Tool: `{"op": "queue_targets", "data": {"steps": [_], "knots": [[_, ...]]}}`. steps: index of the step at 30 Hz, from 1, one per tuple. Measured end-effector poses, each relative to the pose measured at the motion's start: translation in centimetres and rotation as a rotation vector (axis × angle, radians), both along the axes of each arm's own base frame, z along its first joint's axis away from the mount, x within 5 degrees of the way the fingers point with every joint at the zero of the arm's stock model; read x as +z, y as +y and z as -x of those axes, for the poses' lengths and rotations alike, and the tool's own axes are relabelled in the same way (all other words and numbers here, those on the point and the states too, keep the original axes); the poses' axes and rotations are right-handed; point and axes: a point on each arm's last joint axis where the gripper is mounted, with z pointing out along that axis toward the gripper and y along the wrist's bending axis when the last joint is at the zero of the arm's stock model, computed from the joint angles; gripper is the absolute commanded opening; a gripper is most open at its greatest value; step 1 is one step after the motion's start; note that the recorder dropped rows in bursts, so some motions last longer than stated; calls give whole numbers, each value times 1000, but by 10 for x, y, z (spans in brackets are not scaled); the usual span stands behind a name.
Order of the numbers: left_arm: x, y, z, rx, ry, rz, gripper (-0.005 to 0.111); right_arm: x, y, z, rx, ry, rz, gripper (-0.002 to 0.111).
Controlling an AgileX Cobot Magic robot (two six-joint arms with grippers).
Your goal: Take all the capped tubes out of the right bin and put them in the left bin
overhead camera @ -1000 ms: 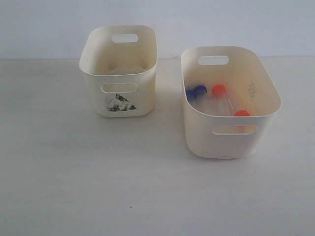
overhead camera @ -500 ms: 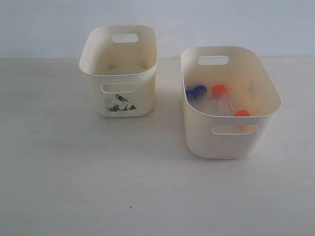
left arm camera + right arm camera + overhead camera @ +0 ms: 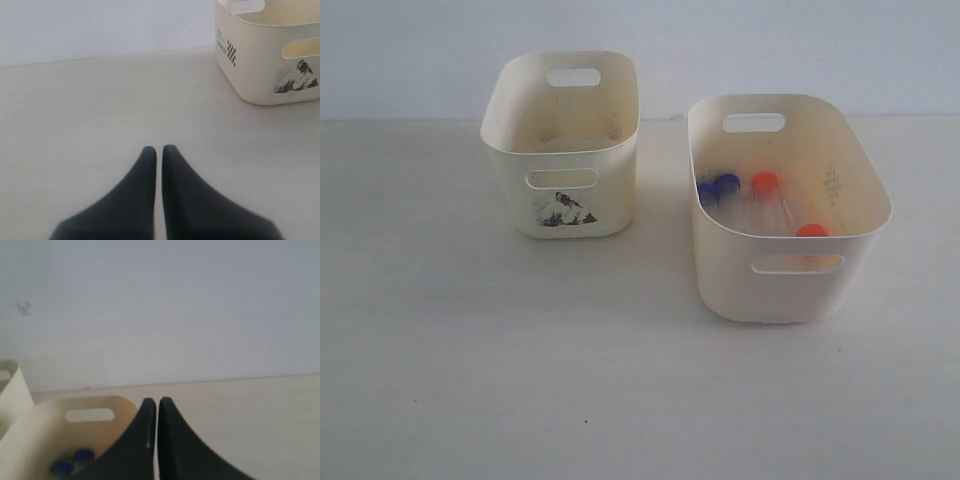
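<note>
Capped tubes (image 3: 766, 184) are seen lying in the right bin (image 3: 790, 295); both hands are closed and empty.
In the exterior view, two blue caps (image 3: 720, 186) and two orange-red caps (image 3: 811, 231) are seen inside the right bin, and the stickered left bin (image 3: 520, 200) stands apart from it on the counter (image 3: 520, 380). In the left wrist view, the left hand (image 3: 159, 150) is held closed above the counter, with the left bin near. In the right wrist view, the right hand (image 3: 154, 401) is shown closed, with the right bin and blue caps beside it.
</note>
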Motion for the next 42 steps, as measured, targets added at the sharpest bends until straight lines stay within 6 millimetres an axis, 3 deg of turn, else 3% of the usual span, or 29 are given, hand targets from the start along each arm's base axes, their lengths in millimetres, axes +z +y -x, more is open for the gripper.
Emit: {"op": "queue_targets", "data": {"steps": [5,10,16,23,32,37,42], "knots": [[0,0,0,0,0,0,4,-13,14,-8,110,109,166,1],[0,0,0,0,0,0,4,-2,43,-17,263,180,272,1],[0,0,0,0,0,0,4,21,73,-37,335,298,197,1],[0,0,0,0,0,0,4,32,83,-72,273,564,77,1],[0,0,0,0,0,0,4,8,94,-116,238,928,109,1],[0,0,0,0,0,0,4,-11,99,-133,232,952,106,1],[0,0,0,0,0,0,4,-18,107,-146,222,887,-18,1]]}}
